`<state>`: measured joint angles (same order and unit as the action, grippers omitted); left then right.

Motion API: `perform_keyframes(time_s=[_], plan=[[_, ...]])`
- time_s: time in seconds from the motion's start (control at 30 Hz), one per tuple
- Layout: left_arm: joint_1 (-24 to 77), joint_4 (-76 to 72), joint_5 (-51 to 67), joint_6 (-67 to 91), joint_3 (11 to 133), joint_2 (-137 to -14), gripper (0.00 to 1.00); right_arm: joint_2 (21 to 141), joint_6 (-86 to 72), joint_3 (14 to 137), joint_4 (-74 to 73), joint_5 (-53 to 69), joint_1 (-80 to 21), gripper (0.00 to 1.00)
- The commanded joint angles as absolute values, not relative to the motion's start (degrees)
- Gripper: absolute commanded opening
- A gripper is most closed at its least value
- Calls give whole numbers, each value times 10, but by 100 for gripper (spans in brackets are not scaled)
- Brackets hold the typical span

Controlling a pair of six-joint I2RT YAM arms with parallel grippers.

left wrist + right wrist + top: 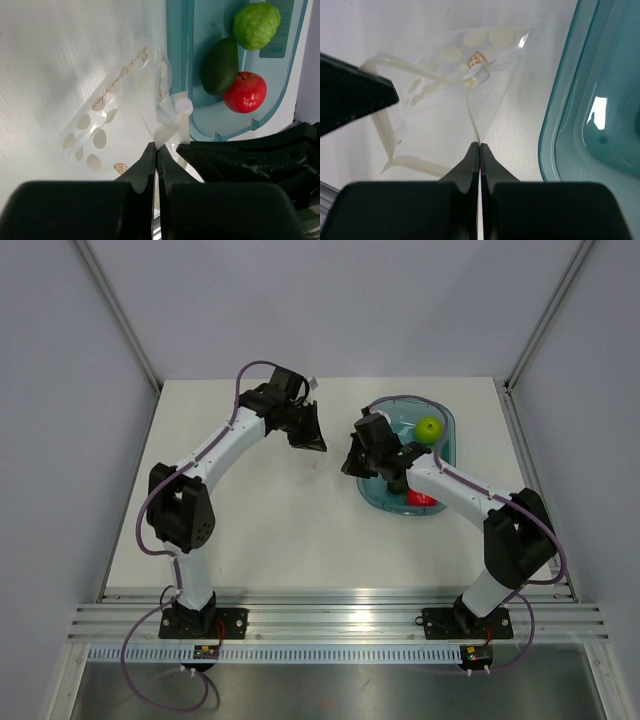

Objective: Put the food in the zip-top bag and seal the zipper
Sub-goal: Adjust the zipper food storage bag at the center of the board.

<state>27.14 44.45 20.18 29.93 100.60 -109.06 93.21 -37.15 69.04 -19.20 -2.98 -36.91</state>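
The clear zip-top bag (120, 102) with pale dots hangs between both grippers, just left of the teal tray. My left gripper (157, 148) is shut on one edge of the bag near its white slider (182, 106). My right gripper (479, 145) is shut on the zipper strip (471, 114) of the bag (450, 95). The dark green oval food (220, 66) lies in the tray, apart from both grippers. In the top view it is hidden under my right arm; my left gripper (312, 436) and right gripper (352, 462) face each other closely.
The teal tray (445, 445) stands at the back right, its rim (555, 125) just right of the bag. It also holds a lime-green round fruit (256, 25) and a red apple (244, 92). The white table (260, 530) spreads to the left and front.
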Motion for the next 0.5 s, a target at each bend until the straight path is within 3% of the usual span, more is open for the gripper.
perform_keyframes(time_s=[0.0,0.1,0.13,0.23,0.47], plan=[[283,457,231,262,1001,-1077,0,947,-345,743,-203,-48,-350,0],[292,438,228,266,971,-1071,0,956,-346,765,-214,-53,-338,1],[293,432,229,270,957,-1066,0,960,-351,772,-221,-61,-331,9],[309,431,218,274,963,-1069,0,971,-358,799,-236,-59,-328,19],[327,441,184,279,994,-1086,0,964,-373,803,-238,-62,-328,29]])
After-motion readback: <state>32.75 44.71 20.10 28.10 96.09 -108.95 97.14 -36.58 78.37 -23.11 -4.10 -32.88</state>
